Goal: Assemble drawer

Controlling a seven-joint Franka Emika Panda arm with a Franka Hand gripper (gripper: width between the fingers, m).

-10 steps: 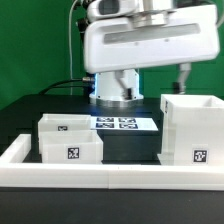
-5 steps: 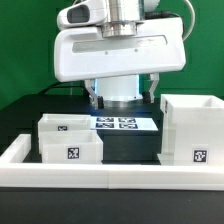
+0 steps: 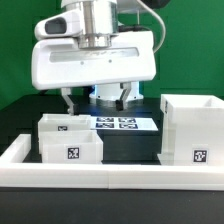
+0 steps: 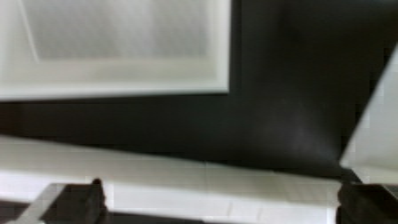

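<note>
1. Nearest the camera in the exterior view, the low white border wall (image 3: 110, 182) runs across the bottom of the frame and up the lower left edge.
2. Just behind it at lower left sits the front tray (image 3: 72, 152), upright, with its square marker facing the camera. At lower right stands the casing (image 3: 192, 135), taller, also marked, with its open side apparently facing up. The two are well apart, and nothing is slotted in yet.
3. The rear tray (image 3: 60, 124) sits just behind the front tray, at centre left. Whether they touch cannot be told.
4. The black table (image 3: 132, 148) shows bare between the trays and the casing. The marker board (image 3: 116, 123) lies flat on it at frame centre.
5. Above the trays, at upper centre left, hangs the gripper (image 3: 97, 99). Its fingers (image 3: 68, 101) are spread wide and hold nothing. The wrist view agrees: dark fingertips at opposite edges, white parts below.
6. Judged from this, the step is the approach to a first pick, probably a tray. The next move calls for centring the jaws across one tray wall, descending, then closing.
7. Farthest back is a plain green backdrop (image 3: 20, 60), with a dark cable (image 3: 60, 88) trailing along the table's rear edge.
</note>
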